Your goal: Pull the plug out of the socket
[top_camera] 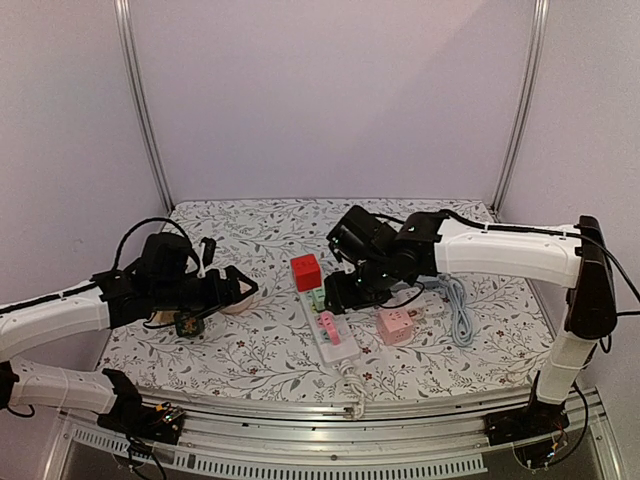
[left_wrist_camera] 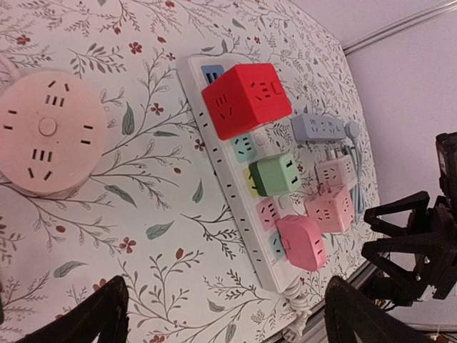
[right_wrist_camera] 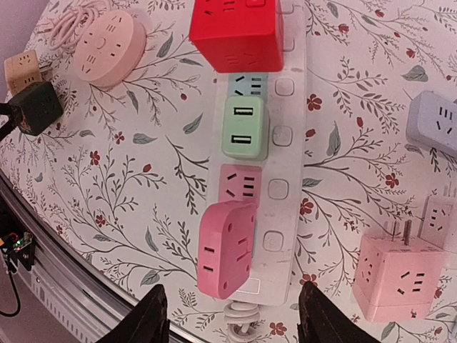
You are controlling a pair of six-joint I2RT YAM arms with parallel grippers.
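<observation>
My right end effector [right_wrist_camera: 234, 300] hung with its fingers apart and empty over the cable end of the white power strip [right_wrist_camera: 285, 143]. The pink plug [right_wrist_camera: 227, 246] sat in the strip just ahead of my fingertips, with the green plug [right_wrist_camera: 245, 127] and red cube plug [right_wrist_camera: 235, 32] farther along. My left end effector [left_wrist_camera: 227, 286] was spread wide too, gripping nothing, well short of the strip, a round pink socket [left_wrist_camera: 46, 139] on the desk [left_wrist_camera: 143, 214] ahead of it.
</observation>
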